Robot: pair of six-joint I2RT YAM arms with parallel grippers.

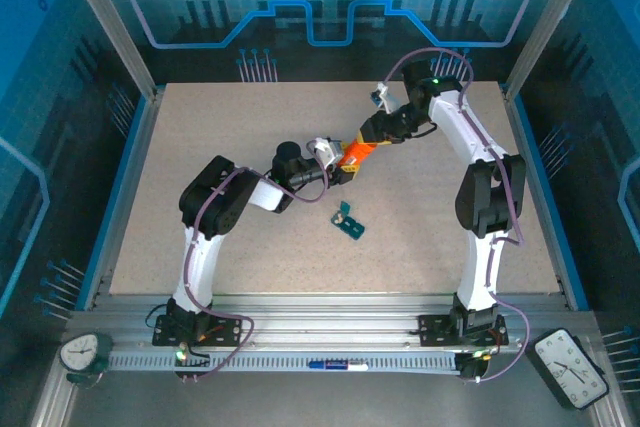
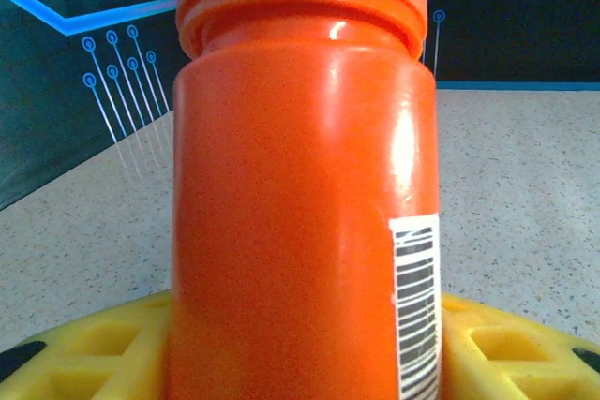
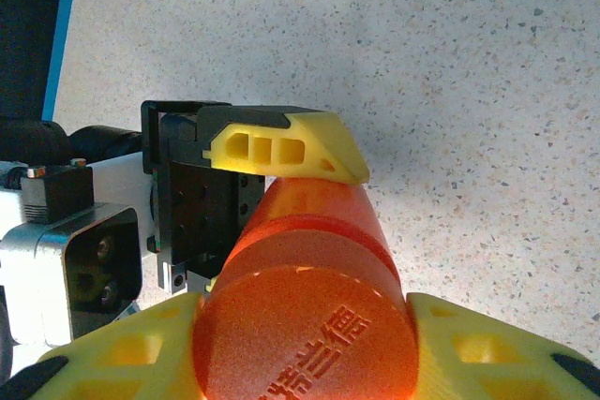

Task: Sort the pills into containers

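Holding orange bottle [image 1: 357, 154] | my left claw [image 1: 333, 171] clamped on its body | my right claw [image 1: 377, 137] clamped on its cap [image 3: 305, 334] | best twist cap slowly, bottle steady | pill box [image 1: 349, 224] sits near bottle

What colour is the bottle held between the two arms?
The bottle is orange, with a white barcode label; the left wrist view shows it best.

What I can't quite make out from here

In the overhead view the pill box [image 1: 349, 222] is too small to count its compartments or see what lies in them. Up close, the orange bottle [image 2: 300, 213] runs off the top and bottom of the left wrist view, its barcode label [image 2: 415, 306] cut short below. The raised lettering on its cap [image 3: 305, 334] is sliced by the right wrist view's lower edge.
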